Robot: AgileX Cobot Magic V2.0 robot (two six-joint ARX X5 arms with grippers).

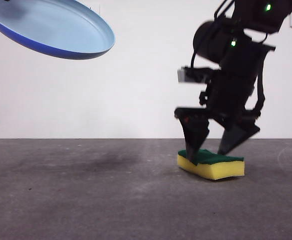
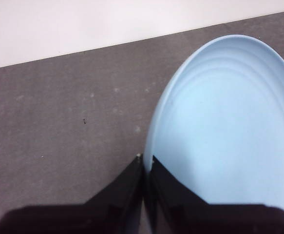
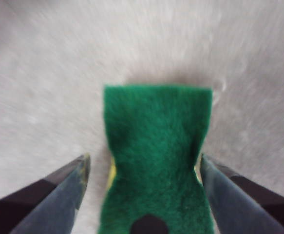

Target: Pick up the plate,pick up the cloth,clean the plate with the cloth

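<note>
The right tool (image 1: 213, 149) stands over the cloth (image 1: 212, 163), its jaws spread to either side of the waisted middle, tips low beside the green face; whether they touch it cannot be told. The cloth lies green side up on the grey tabletop (image 1: 85, 190), with bare surface open all around it. The left tool (image 2: 145, 168) is pressed together on the rim of the plate (image 2: 229, 126), holding it tilted high above the tabletop, well apart from the cloth. No writing or label can be read anywhere.
</note>
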